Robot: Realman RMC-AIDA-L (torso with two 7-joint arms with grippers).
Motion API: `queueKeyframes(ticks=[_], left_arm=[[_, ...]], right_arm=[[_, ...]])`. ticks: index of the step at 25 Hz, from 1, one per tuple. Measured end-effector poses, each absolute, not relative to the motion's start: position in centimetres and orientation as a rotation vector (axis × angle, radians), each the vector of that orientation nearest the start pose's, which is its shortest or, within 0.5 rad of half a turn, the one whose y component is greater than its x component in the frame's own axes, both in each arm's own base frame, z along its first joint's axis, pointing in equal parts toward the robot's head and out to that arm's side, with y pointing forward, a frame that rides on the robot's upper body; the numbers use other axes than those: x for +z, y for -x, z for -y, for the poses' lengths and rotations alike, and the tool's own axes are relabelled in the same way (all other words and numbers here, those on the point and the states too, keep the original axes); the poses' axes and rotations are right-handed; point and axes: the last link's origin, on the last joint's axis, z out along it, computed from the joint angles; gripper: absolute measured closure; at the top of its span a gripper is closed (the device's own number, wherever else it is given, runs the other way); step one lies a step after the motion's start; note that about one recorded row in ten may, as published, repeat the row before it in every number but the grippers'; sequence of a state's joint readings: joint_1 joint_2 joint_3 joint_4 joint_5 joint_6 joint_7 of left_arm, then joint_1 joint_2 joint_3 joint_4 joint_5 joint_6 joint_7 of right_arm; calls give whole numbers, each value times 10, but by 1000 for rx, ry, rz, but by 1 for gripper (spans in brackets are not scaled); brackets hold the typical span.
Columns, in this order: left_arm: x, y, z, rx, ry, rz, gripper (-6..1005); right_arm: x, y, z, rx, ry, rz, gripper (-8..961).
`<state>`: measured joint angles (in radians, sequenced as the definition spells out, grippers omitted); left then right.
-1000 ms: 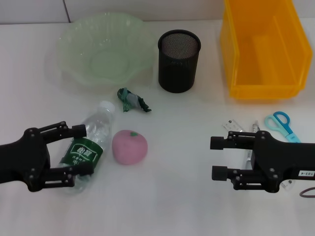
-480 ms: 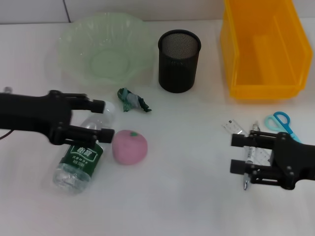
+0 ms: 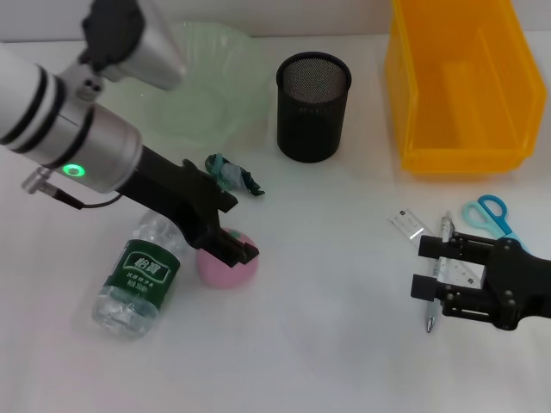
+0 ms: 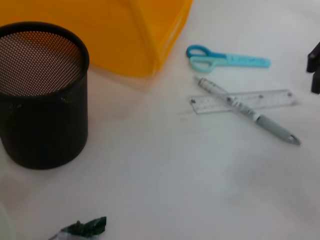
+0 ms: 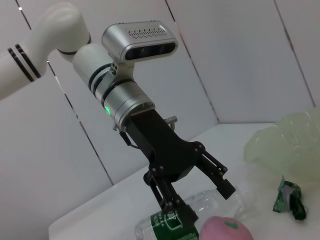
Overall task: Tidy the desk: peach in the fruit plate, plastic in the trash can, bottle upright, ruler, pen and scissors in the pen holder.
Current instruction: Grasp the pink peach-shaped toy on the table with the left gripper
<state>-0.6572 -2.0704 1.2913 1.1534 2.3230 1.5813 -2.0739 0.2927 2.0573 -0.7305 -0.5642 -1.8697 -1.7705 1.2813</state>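
Note:
The pink peach (image 3: 219, 269) (image 5: 226, 231) lies on the white table, right of the bottle (image 3: 142, 275) (image 5: 167, 224), which lies on its side. My left gripper (image 3: 237, 228) (image 5: 199, 196) hangs open just above the peach, slanting down from the upper left. The crumpled green plastic (image 3: 231, 175) (image 4: 82, 227) sits behind it. The black mesh pen holder (image 3: 313, 106) (image 4: 42, 95) is at the back centre. Ruler (image 3: 406, 224) (image 4: 242, 100), pen (image 3: 447, 227) (image 4: 247, 110) and blue scissors (image 3: 491, 213) (image 4: 227, 57) lie at the right. My right gripper (image 3: 422, 268) is open over the pen and ruler.
The pale green fruit plate (image 3: 207, 95) (image 5: 290, 140) stands at the back left, partly hidden by my left arm. A yellow bin (image 3: 461, 82) (image 4: 110, 30), the trash can, stands at the back right beside the pen holder.
My left arm has left the bottle's side, swung down and to the right, and now points down over the peach. The right gripper has drawn back a little to the right.

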Motion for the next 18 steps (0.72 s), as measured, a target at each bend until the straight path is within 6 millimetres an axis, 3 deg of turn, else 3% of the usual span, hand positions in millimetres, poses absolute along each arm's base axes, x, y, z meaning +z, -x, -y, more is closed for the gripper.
queueKeyframes(ticks=[11, 18], left_arm=[[-47, 163, -350, 451, 2974, 315, 157], [-54, 166, -347, 527, 2955, 283, 176]], right_arm=[[-3, -307, -240, 961, 2693, -816, 253], [-4, -306, -242, 961, 2689, -815, 253]])
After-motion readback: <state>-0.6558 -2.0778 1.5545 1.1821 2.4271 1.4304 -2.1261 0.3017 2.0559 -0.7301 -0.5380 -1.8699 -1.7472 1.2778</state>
